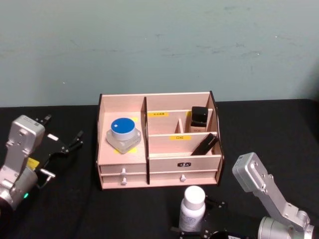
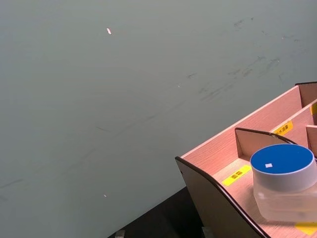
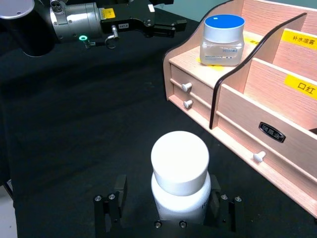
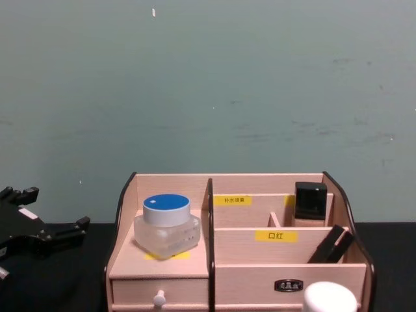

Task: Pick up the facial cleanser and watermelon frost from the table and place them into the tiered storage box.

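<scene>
Your right gripper (image 3: 168, 206) sits low, close to the robot's body, and it is around a white bottle (image 3: 181, 163). The bottle stands up straight on the black table (image 3: 74, 124), with its white cap on top. The gripper is open and not squeezing the bottle, just sitting around it.

The box (image 1: 184, 163) is right ahead of that gripper, near the bottle but not touching it. Its small drawers with white knobs face the gripper. Ahead and a bit to the left of the gripper, in the big left part of the box, sits a jar (image 1: 123, 133) with a blue lid. Straight ahead, in the low front part on the right side, a black stick (image 1: 204, 144) leans tilted. Behind the stick, in the far right part, a black bottle (image 1: 199, 117) stands up.

Your left gripper (image 1: 62, 130) is out to the left of the box, over the table. It is spread wide and holds nothing. The box is near it on its right, and the jar's part is the one closest to it. The white bottle is well apart from this gripper, off to its right and back toward the robot.
</scene>
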Available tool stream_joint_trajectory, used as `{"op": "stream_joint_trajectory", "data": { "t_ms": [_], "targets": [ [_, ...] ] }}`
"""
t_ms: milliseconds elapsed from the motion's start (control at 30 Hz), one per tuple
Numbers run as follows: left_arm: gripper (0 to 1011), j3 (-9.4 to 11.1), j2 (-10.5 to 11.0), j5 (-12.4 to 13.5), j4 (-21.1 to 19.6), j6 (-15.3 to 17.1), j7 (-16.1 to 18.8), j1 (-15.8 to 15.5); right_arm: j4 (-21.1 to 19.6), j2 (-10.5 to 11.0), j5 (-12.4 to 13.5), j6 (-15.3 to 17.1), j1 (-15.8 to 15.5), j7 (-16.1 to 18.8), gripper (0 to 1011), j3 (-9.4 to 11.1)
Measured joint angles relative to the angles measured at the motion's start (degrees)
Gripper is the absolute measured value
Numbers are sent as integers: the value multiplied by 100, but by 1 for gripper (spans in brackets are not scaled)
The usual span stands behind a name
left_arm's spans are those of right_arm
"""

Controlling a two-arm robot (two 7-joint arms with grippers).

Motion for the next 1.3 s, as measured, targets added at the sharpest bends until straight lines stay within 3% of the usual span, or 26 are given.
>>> {"op": "stream_joint_trajectory", "data": {
  "t_ms": [500, 1000, 1300],
  "targets": [
    [1001, 0, 0, 0, 0, 0, 0, 0, 17, -26, -40, -24, -8, 2, 994, -4],
    [1001, 0, 0, 0, 0, 0, 0, 0, 8, -17, -26, -24, -1, 1, 627, 2],
    [1001, 0, 0, 0, 0, 0, 0, 0, 7, -15, -20, -23, 0, 2, 617, 3]
  ]
}}
